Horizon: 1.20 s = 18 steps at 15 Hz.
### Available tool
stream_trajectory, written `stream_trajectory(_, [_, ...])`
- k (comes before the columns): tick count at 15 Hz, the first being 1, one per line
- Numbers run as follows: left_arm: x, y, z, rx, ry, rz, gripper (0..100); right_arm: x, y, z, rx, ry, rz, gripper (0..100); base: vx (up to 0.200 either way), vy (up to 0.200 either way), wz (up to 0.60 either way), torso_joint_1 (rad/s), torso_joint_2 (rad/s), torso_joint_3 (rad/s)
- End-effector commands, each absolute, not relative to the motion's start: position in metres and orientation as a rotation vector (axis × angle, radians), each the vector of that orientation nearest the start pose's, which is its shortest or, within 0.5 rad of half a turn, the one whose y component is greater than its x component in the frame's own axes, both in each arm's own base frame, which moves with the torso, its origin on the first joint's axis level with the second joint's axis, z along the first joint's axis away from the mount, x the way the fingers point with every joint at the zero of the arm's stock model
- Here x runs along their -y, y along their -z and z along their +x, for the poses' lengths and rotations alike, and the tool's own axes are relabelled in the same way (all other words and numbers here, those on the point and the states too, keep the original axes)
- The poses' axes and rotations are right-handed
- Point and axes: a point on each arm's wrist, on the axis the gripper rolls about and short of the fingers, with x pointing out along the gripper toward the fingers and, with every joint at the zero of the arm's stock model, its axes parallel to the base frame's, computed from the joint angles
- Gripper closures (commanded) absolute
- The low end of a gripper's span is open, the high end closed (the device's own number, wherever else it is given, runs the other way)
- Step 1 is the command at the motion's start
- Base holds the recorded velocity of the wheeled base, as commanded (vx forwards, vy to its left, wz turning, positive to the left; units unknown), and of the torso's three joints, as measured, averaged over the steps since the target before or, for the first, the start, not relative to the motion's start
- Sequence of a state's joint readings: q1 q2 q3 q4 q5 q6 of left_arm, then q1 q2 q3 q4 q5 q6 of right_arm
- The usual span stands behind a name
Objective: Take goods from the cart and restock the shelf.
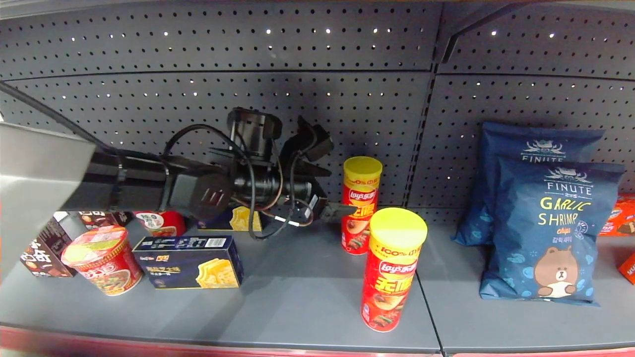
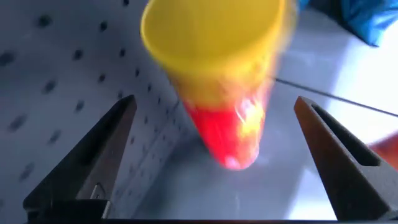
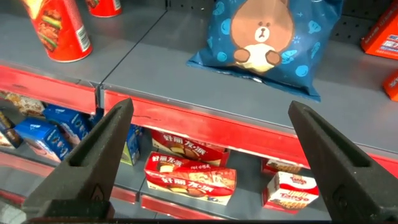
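Two red chip cans with yellow lids stand on the grey shelf (image 1: pixel 297 292): one at the back (image 1: pixel 361 198), one nearer the front edge (image 1: pixel 393 267). My left gripper (image 1: pixel 337 210) is level with the back can, just to its left. In the left wrist view that can (image 2: pixel 217 56) stands between the spread fingers (image 2: pixel 106 149) without touching them; the left gripper (image 2: pixel 214 104) is open. My right gripper (image 3: pixel 211 107) hangs open and empty in front of the shelf's red front edge (image 3: pixel 186 121), below a blue snack bag (image 3: pixel 267 37) and the front can (image 3: pixel 59 31).
Cup noodles (image 1: pixel 104 260) and a dark blue box (image 1: pixel 191 262) sit at the shelf's left. Two blue snack bags (image 1: pixel 545 228) lean at the right, with orange boxes (image 1: pixel 620 218) beyond. A pegboard wall (image 1: pixel 317 99) backs the shelf. Red and blue boxes (image 3: pixel 189 177) stand on the lower shelf.
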<state>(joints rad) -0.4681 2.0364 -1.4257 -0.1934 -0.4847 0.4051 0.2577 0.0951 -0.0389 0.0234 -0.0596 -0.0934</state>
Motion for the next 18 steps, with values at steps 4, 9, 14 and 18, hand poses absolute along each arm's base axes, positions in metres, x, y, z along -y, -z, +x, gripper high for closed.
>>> stream_trajectory(4, [0.124, -0.180, 0.232, -0.220, 0.906, 0.382, 0, -0.005, -0.167, 0.016, -0.111, -0.316, -0.089, 0, 0.000, 0.000, 0.00, 0.000, 0.00, 0.000])
stream_trajectory(9, [0.108, -0.174, 0.206, -0.222, 0.748, 0.367, 0, -0.035, -0.184, 0.108, -0.266, -0.332, -0.139, 0, 0.000, 0.000, 0.00, 0.000, 0.00, 0.000])
stream_trajectory(14, [0.107, -0.176, 0.208, -0.189, 0.676, 0.320, 0, -0.080, -0.145, 0.140, -0.413, -0.394, -0.203, 0, 0.000, 0.000, 0.00, 0.000, 0.00, 0.000])
stream_trajectory(18, [0.107, -0.172, 0.208, -0.198, 0.674, 0.320, 0, -0.099, -0.136, 0.156, -0.481, -0.432, -0.240, 0, 0.000, 0.000, 0.00, 0.000, 0.00, 0.000])
